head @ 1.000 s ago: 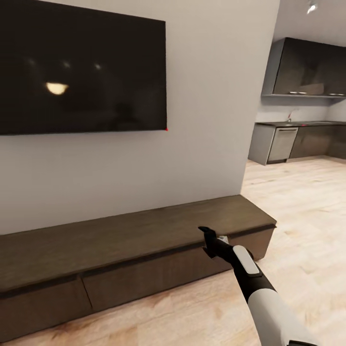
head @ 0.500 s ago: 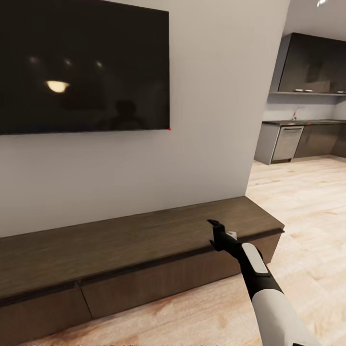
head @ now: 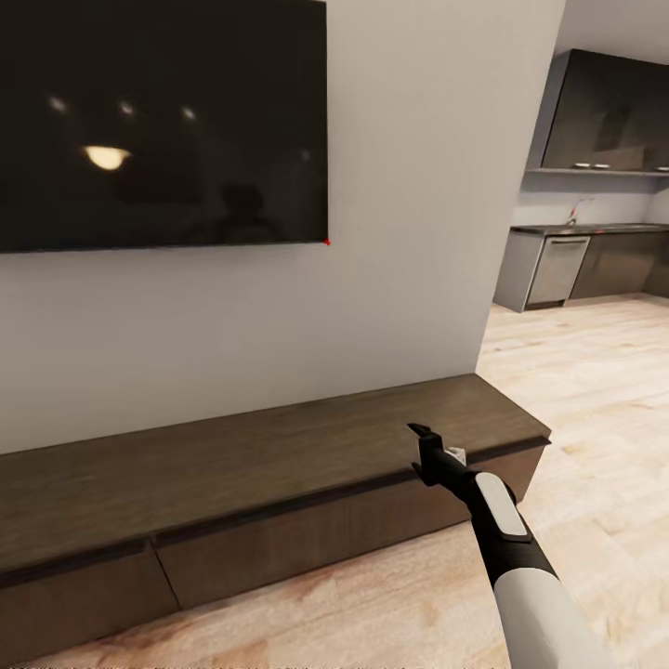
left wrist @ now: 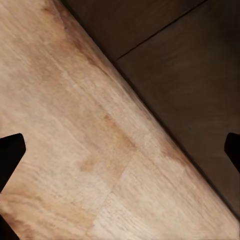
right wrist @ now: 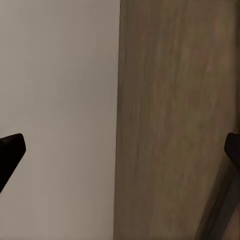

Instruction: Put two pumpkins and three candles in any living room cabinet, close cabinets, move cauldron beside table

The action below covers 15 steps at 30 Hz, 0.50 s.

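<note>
The long, low, dark-brown wood cabinet [head: 279, 483] runs off the head view's left edge, so its far end is unseen, and both drawer fronts are closed, hiding whatever lies inside. The big black wall-mounted screen [head: 158, 121] is cropped at the top and left. The right gripper [head: 429, 446] shows only dark fingertips [right wrist: 11, 150] at the wrist picture's edges. Small items on the distant grey kitchen shelf [head: 595, 169] are too tiny to identify.

The head camera looks forward and down at the long dark-brown wood cabinet [head: 279, 465] under a wall-mounted black screen [head: 158, 121]. The left wrist camera faces down, close over pale plank floor [left wrist: 75, 140] and the cabinet's front. The right wrist camera looks closely along the cabinet top toward the grey wall [right wrist: 60, 100].
</note>
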### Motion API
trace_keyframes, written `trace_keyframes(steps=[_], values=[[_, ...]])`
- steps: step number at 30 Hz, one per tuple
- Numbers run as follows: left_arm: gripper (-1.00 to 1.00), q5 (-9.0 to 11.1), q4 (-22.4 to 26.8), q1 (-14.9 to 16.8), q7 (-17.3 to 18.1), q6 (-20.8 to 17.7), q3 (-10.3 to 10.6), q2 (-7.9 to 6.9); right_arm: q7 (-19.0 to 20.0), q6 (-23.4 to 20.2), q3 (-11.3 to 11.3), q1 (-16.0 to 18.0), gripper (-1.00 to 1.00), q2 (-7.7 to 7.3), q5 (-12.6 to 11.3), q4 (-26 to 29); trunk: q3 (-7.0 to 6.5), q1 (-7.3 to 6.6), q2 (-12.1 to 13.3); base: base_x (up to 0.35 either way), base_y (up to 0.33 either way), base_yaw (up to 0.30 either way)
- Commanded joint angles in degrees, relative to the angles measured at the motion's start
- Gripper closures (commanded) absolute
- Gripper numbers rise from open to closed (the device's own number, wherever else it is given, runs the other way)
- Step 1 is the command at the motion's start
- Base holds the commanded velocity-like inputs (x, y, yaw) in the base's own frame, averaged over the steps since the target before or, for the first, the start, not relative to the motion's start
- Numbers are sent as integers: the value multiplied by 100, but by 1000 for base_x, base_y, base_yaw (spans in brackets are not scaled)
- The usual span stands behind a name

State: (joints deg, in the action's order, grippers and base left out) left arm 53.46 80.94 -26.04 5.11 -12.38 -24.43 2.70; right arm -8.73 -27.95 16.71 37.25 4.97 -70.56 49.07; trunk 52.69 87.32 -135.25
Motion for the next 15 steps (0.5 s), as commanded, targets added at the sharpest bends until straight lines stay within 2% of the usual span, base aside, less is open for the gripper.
trace_keyframes(steps=[1,7,13,15], values=[[-100,55,-15,2,34,-22,-22,7,-57,-28,23,3,-100,6,-61,12,14,-1,-2,0,0,0],[-100,65,-102,1,124,308,-34,10,-57,-28,25,2,-100,4,-63,14,69,-1,-2,0,0,0],[-100,110,-132,2,146,403,-36,16,-56,-28,29,1,-100,-1,-64,15,124,-1,-2,0,0,0],[-100,123,1,0,118,387,-49,4,-55,-27,34,1,-100,-5,-60,15,142,-1,-2,0,0,0]])
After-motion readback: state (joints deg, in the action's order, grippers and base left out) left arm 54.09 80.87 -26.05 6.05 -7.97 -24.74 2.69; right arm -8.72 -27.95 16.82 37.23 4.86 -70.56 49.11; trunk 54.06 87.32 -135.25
